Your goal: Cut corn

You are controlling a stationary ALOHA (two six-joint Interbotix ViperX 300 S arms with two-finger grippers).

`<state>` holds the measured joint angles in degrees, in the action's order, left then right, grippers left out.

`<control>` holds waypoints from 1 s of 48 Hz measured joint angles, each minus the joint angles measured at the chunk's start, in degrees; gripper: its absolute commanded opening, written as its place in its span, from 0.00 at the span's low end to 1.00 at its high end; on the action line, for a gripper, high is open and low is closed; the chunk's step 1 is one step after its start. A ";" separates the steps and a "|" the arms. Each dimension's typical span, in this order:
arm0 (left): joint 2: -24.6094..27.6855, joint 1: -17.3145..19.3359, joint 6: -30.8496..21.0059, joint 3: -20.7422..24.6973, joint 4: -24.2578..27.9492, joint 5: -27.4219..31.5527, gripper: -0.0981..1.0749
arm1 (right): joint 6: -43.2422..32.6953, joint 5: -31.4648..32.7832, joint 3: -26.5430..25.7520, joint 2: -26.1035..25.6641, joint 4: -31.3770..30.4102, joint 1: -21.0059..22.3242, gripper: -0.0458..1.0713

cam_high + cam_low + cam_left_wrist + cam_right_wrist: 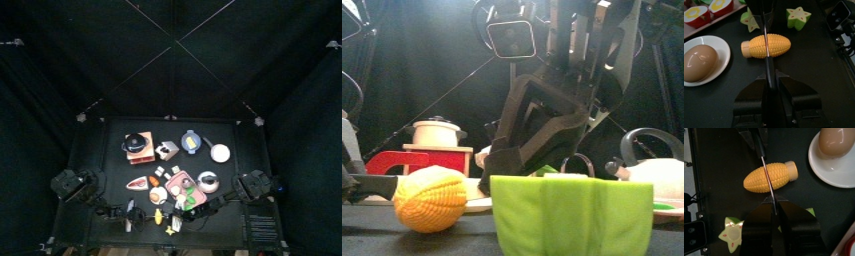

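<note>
Corn (pixel 769 177) lies on its side near 6 o'clock on the surface (pixel 724 158); a knife (pixel 768 188) blade crosses its middle. Right jaws (pixel 776 215) are narrowly parted, gripping the knife; the left jaws (pixel 767 80) are partly open around its handle.

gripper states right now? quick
Left gripper: partly open around the knife's handle.
Right gripper: closed on the knife, blade across the corn.
</note>
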<state>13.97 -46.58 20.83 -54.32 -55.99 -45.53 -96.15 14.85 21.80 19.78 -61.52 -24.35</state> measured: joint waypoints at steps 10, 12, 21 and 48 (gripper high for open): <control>0.00 0.00 0.09 0.00 -0.09 0.09 0.56 | -0.09 0.00 -0.09 0.18 0.09 0.00 0.46; 0.00 0.00 0.00 0.00 -0.09 0.26 0.56 | -0.09 0.00 -0.09 0.26 0.18 0.00 0.46; 0.18 0.18 0.00 0.35 -0.18 0.97 0.56 | 0.00 -0.62 0.26 0.97 0.70 0.09 0.46; 0.53 0.53 0.00 0.35 -0.62 2.29 0.56 | -0.09 -1.93 0.18 1.58 1.23 0.53 0.46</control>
<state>14.50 -46.05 20.83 -53.96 -56.60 -43.24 -96.24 12.92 21.97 21.36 -60.29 -23.82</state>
